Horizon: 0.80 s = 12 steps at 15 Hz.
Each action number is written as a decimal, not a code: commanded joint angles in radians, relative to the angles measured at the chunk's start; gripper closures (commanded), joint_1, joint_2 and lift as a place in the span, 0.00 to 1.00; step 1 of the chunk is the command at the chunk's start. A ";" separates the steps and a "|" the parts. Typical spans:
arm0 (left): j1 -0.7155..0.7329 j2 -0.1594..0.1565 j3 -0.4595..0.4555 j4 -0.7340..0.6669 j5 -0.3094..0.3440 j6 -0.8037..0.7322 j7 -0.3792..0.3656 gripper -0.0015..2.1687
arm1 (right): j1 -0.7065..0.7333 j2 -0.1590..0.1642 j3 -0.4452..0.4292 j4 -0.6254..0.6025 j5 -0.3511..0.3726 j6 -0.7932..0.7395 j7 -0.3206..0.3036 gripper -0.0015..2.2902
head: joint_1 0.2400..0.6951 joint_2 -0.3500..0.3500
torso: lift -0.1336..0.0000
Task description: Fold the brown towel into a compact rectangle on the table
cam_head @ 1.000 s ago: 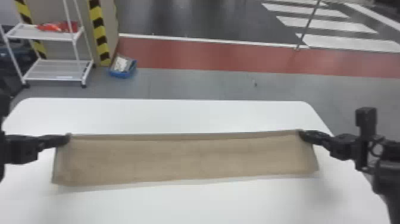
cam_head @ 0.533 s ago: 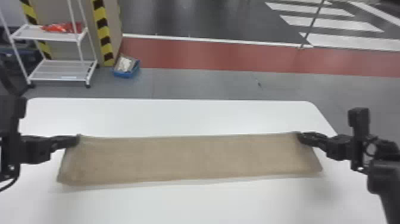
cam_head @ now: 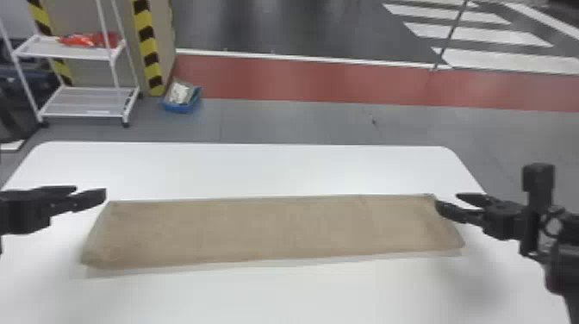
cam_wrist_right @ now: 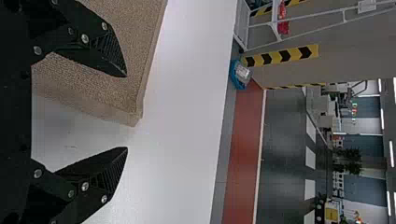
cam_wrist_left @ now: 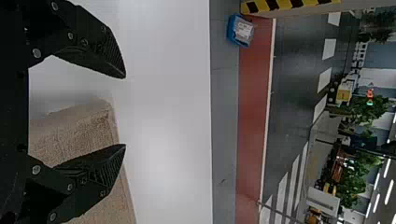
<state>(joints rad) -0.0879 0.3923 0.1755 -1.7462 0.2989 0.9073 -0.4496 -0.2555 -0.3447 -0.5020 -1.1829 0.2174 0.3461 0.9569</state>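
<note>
By towel (cam_head: 275, 228), both pincers (cam_head: 446, 200) agape

White table (cam_head: 258, 170) (brown towel (cam_head: 275, 228) atop)

1 towel (cam_head: 275, 228), 2 hands (cam_head: 91, 191)

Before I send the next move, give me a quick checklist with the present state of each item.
1. Left gripper fingers open: ok.
2. Right gripper fingers open: ok.
3. Towel lying wholly on the table: ok.
4. Fingers clear of any contact with the towel: cannot tell; both sets are close to its far corners.
5. Towel a compact rectangle: not ok, it is a long strip running left to right.
</note>
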 commanded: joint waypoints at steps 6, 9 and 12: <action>0.106 -0.003 0.114 -0.114 0.023 0.252 0.029 0.01 | 0.096 0.023 -0.021 -0.172 -0.075 0.067 0.019 0.02 | 1.00 0.33 | 0.07; 0.086 -0.004 0.098 -0.095 0.029 0.255 0.022 0.02 | 0.094 0.026 -0.013 -0.172 -0.075 0.067 0.019 0.02 | 1.00 0.35 | 0.07; 0.048 -0.015 0.042 -0.041 0.025 0.249 0.020 0.03 | 0.098 0.026 -0.024 -0.173 -0.075 0.067 0.026 0.02 | 1.00 0.34 | 0.07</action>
<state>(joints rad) -0.0164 0.3822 0.2456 -1.8177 0.3251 1.1578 -0.4291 -0.1600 -0.3192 -0.5197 -1.3546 0.1426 0.4135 0.9806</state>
